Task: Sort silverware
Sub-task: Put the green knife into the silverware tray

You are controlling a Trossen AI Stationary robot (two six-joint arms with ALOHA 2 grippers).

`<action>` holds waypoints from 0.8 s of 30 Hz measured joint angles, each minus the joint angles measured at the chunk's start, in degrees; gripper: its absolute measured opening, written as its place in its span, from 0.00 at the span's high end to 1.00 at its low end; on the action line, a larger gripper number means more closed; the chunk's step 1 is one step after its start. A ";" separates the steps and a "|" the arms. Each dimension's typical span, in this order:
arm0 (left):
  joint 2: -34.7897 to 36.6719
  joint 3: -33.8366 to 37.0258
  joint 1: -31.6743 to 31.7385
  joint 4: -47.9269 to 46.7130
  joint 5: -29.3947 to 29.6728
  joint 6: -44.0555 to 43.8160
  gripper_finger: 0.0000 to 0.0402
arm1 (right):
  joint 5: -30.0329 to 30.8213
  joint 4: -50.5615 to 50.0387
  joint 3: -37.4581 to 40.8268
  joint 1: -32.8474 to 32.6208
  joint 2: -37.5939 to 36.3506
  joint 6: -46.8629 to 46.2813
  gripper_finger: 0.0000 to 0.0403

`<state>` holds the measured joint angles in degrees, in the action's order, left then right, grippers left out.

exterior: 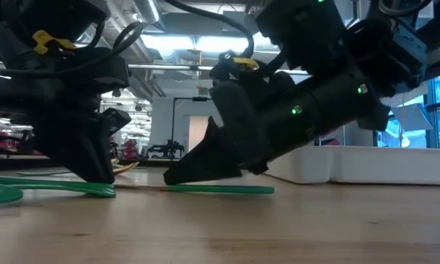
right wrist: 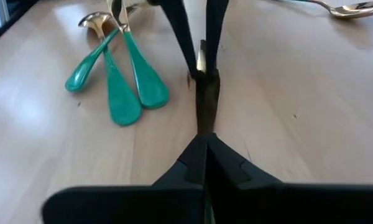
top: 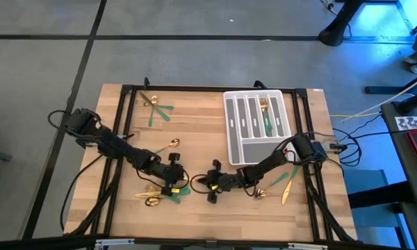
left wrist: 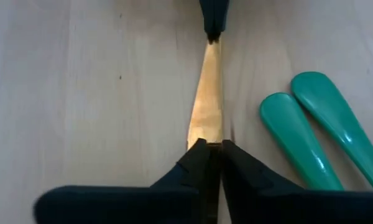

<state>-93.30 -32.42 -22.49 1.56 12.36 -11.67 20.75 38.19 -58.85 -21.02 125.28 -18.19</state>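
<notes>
Gold and green silverware is lying scattered over the pale wooden table as both dark arms are meeting low over its near middle. The left gripper and the right gripper are facing each other tip to tip, each pinching one end of a single knife's blade. In the left wrist view, the left fingers are pressing together on the wide end of its gold blade, while the other arm's dark tips are closing on the far end. In the right wrist view, the right fingers are clamping together around the neck of the knife, by its green handle.

Green-handled pieces are resting just beside the left gripper, with more gold heads near the table's front edge. A spoon is lying behind the left arm, a small cluster near the far left corner, and further pieces beside the right arm. The grey-white slotted tray is sitting at the far right, holding only one green-handled gold fork in its slots.
</notes>
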 joint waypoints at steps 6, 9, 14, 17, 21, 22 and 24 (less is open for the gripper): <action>-0.17 0.21 -1.10 1.60 0.75 -0.59 0.99 | -0.28 -6.79 -0.17 -0.35 -5.19 1.78 0.76; -0.22 0.24 -1.19 1.81 0.92 -1.71 0.99 | -3.25 -14.65 -0.43 -1.24 -7.17 3.43 0.65; -0.32 0.26 -1.21 2.55 0.94 -2.91 0.99 | -1.80 -30.09 -4.19 -3.41 -8.02 -0.79 0.56; -0.41 0.31 -1.21 3.37 0.86 -2.92 1.00 | 1.58 -33.83 -4.58 -4.59 -7.87 -4.77 0.56; -0.46 0.35 -1.43 3.99 1.00 -2.91 0.99 | 5.69 -35.89 -2.58 -6.07 -7.91 -10.28 0.60; -0.48 0.38 -1.48 4.11 1.13 -2.81 0.99 | 6.33 -35.47 -1.75 -6.42 -7.92 -11.43 0.61; -0.50 0.39 -1.54 4.11 1.29 -2.66 1.00 | 6.77 -34.76 0.11 -6.94 -8.06 -13.86 0.62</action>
<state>-93.80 -32.03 -24.04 5.67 13.65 -14.33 27.52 3.43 -58.74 -27.95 117.22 -32.05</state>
